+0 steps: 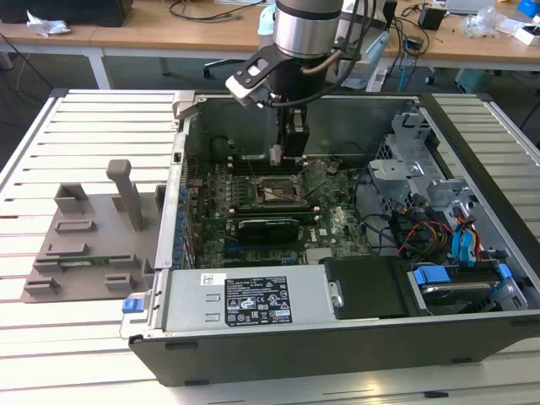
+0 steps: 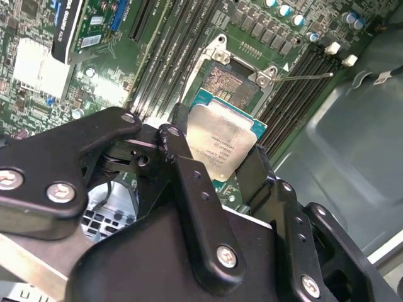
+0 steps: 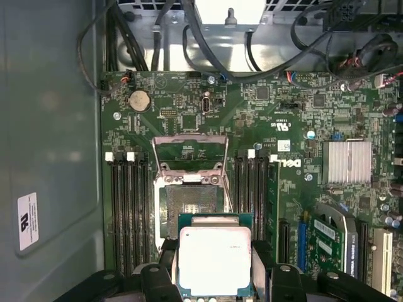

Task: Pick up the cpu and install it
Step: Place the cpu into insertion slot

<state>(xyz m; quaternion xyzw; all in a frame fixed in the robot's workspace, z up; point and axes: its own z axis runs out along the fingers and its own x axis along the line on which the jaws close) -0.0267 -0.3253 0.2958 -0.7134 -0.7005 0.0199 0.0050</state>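
White slatted table (image 1: 84, 126), open computer case (image 1: 337, 348) on it, grey plastic tray (image 1: 84, 253) alongside

Wooden desks (image 1: 135, 35), slatted white table (image 1: 84, 126)

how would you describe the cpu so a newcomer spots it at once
Start at the open computer case and its green motherboard. Near the empty socket between the memory slots, the black pincer holds the cpu. Its plain silvery top sets this flat square chip apart from the dark socket and slots.
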